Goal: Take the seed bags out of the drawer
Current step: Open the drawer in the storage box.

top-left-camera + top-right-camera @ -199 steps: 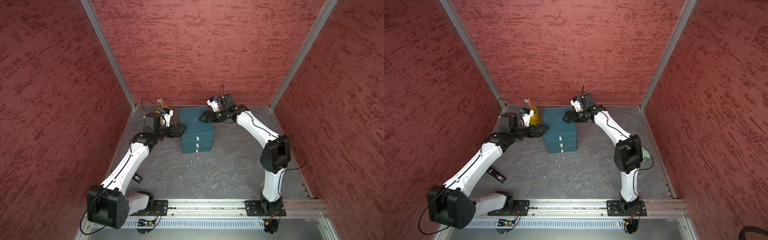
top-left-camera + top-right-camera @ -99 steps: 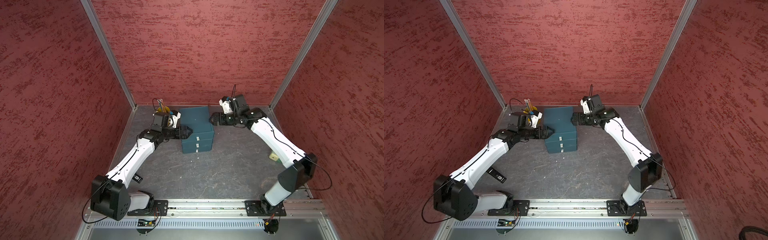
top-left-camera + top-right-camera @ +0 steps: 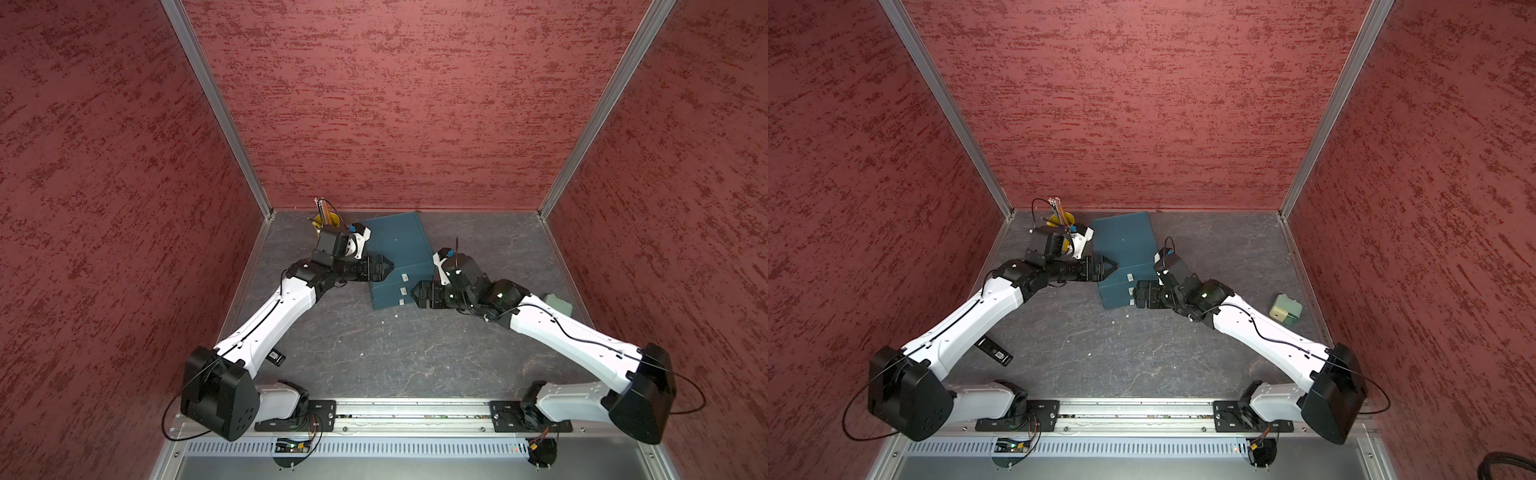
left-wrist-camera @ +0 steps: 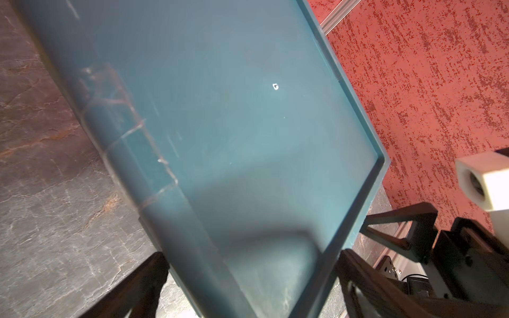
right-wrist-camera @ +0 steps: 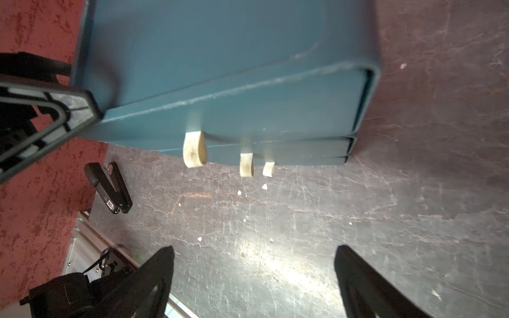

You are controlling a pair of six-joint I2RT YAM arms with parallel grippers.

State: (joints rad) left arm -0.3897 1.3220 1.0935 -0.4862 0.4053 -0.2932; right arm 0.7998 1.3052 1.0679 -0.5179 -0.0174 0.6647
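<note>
Your seed bags are hidden. The teal drawer chest (image 3: 395, 249) sits skewed at the counter (image 3: 374, 353) back, long axis back-to-front, pull tabs (image 5: 194, 149) facing the right gripper (image 5: 253, 261), which is spread wide. The left gripper (image 4: 250, 264) is spread too, at the chest's top. Only the right wrist view shows the drawer seams shut.

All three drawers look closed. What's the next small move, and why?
Probably ease the right gripper forward onto the top drawer's loop pull and close on it. Its jaws stand open and empty just short of the drawer unit, no seed bags show, and the left gripper sits at the unit's side.
</note>
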